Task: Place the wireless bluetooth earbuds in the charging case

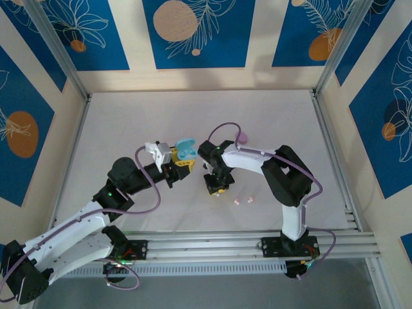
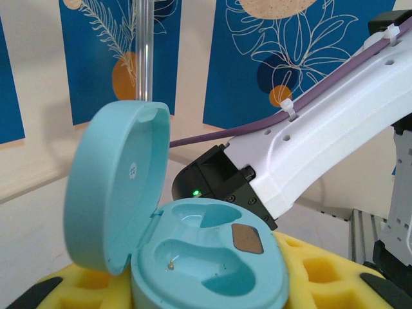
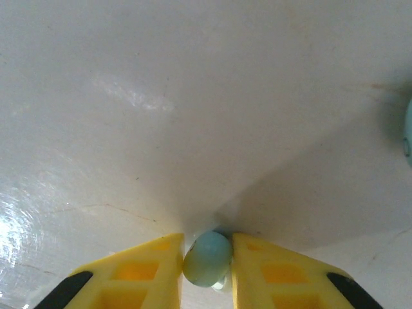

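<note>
My left gripper (image 1: 180, 161) is shut on the base of a light blue charging case (image 1: 185, 149), which it holds off the table. The lid (image 2: 116, 187) stands open to the left. Both wells in the case base (image 2: 209, 257) are empty, and yellow fingers (image 2: 322, 270) flank the base. My right gripper (image 1: 217, 185) points down at the table, just right of the case. Its yellow fingertips (image 3: 154, 270) stand part open on both sides of a light blue earbud (image 3: 207, 259) that rests on the white surface. Two pink earbuds (image 1: 237, 201) (image 1: 250, 199) lie just right of it.
A pink case (image 1: 243, 137) sits on the table behind the right arm. The right arm's white link (image 2: 322, 148) and purple cable cross close behind the held case. A teal edge (image 3: 407, 135) shows at the right border of the right wrist view.
</note>
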{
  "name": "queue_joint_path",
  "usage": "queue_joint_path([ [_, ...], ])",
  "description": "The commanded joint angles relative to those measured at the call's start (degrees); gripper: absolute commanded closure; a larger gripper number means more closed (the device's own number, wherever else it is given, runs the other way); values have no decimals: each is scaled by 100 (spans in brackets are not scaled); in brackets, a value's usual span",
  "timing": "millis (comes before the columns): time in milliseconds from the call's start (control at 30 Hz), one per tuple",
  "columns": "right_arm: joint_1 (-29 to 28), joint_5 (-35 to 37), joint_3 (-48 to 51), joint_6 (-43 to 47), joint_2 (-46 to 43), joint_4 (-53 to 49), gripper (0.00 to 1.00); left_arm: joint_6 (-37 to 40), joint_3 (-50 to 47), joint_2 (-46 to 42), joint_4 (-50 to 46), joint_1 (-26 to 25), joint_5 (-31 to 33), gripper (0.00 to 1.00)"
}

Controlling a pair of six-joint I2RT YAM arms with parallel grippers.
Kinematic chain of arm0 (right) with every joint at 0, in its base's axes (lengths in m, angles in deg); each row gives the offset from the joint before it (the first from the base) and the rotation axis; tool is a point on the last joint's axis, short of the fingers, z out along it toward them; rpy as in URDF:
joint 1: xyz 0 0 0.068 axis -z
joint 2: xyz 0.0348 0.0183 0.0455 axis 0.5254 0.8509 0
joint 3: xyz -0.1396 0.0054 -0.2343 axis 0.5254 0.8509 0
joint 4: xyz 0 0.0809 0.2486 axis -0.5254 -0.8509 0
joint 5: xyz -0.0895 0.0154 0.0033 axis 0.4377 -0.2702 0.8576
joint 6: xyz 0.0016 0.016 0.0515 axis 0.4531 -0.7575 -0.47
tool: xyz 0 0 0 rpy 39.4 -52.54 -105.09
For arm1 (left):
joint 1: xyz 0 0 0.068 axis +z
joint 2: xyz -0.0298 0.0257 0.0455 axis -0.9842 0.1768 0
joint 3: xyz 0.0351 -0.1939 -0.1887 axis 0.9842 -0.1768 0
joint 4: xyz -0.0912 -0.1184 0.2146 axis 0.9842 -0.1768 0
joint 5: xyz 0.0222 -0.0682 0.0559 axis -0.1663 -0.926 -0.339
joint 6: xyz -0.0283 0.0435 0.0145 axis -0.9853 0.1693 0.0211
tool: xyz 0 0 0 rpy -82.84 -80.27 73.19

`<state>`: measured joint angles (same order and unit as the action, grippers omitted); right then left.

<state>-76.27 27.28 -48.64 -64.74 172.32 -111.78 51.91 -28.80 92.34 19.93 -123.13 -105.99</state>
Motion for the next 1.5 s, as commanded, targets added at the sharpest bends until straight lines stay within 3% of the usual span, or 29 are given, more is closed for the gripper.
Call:
queue_joint_path([
  [0,-33,33,-111,-117,154,-56,73,-41,202,-14,133,-27,-2,66],
  [533,130,-276,-164,-606,200,-32,70,-65,197,4,124,-28,14,66],
  [833,155,-136,-191,-664,116,-126,80,-65,191,24,121,-26,-4,66],
  [1000,283,-498,-71,-543,-505,-2,81,-52,175,-22,77,-21,48,66],
  [1133,665,-1856,382,-377,-1450,762,81,27,179,-27,4,-24,60,67],
  [1300,1645,-4744,1180,-804,-2317,2350,81,151,187,34,-25,-24,79,67],
  [1467,2225,-6583,1479,-1332,-2653,3399,81,319,210,107,-104,-18,85,67],
])
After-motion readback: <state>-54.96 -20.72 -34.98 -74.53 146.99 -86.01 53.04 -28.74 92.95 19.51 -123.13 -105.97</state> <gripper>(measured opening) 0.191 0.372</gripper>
